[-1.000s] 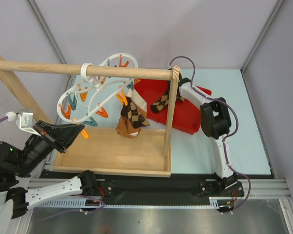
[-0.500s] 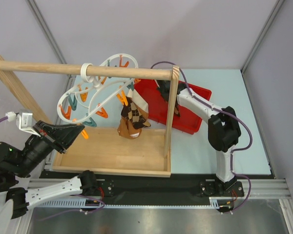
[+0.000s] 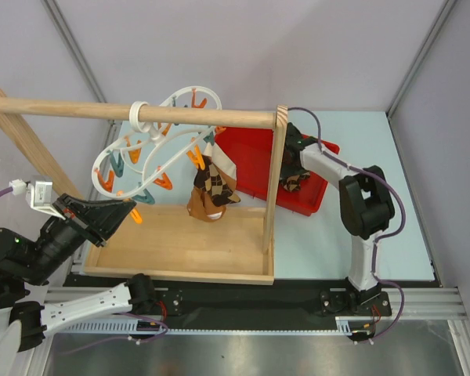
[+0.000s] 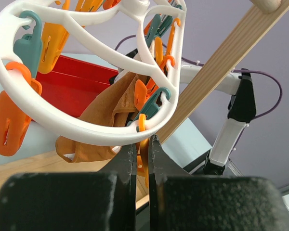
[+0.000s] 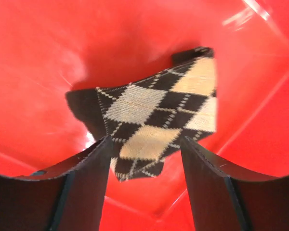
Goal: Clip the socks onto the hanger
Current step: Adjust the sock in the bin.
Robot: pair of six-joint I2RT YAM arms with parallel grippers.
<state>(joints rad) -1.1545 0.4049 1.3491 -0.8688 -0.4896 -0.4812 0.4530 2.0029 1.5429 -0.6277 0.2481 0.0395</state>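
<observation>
Between the spread fingers of the right gripper (image 5: pixel 144 139), one argyle sock (image 5: pixel 154 120) lies flat on the floor of the red bin (image 5: pixel 62 48). Its pointed lower end reaches into the gap between them, and the rest stretches away beyond the fingertips. The jaws stand wide apart, and neither finger visibly presses on the fabric. The bin's sloping walls rise on both sides of this claw. The left gripper (image 4: pixel 142 144) has its jaws drawn almost together, pinching an orange peg (image 4: pixel 143 163) that hangs from the lower rim of the hanger (image 4: pixel 82 134). The white wavy ring arches directly above these fingertips, with teal and orange pegs dangling around it. Just past the fingertips, beyond the ring, the second sock (image 3: pixel 213 184) hangs clipped under the hanger, showing its tan side to the left wrist camera. The hanger's hook loop sits on the wooden rod (image 3: pixel 78 108), up and away from the left claw. The wooden tray base (image 3: pixel 180 243) lies below and beside that claw.
</observation>
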